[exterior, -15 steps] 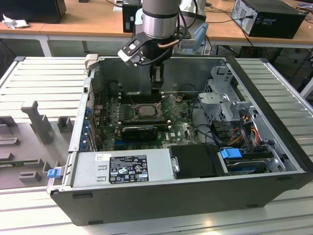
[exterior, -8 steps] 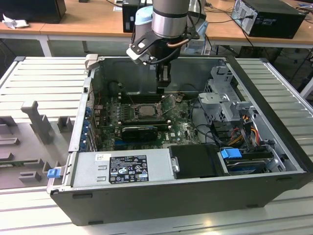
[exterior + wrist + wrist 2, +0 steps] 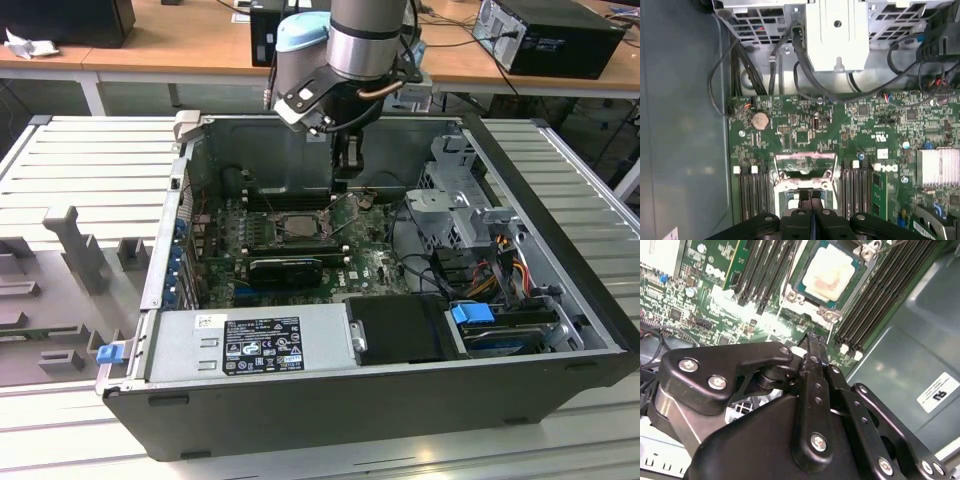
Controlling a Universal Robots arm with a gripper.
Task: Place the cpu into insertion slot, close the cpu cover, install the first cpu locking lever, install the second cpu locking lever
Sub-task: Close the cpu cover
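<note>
The cpu (image 3: 829,276) lay in the insertion slot (image 3: 807,308), with its pale face up. In the exterior view the gripper (image 3: 813,340) hung near the slot, at about one o'clock from it. Its fingers were pressed together and held nothing.

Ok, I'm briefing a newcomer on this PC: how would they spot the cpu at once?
Inside the open computer case, find the green motherboard. Between its two banks of long black memory slots sits the cpu: a small square, its pale silver-beige face framed in metal, unlike the dark chips nearby.
</note>
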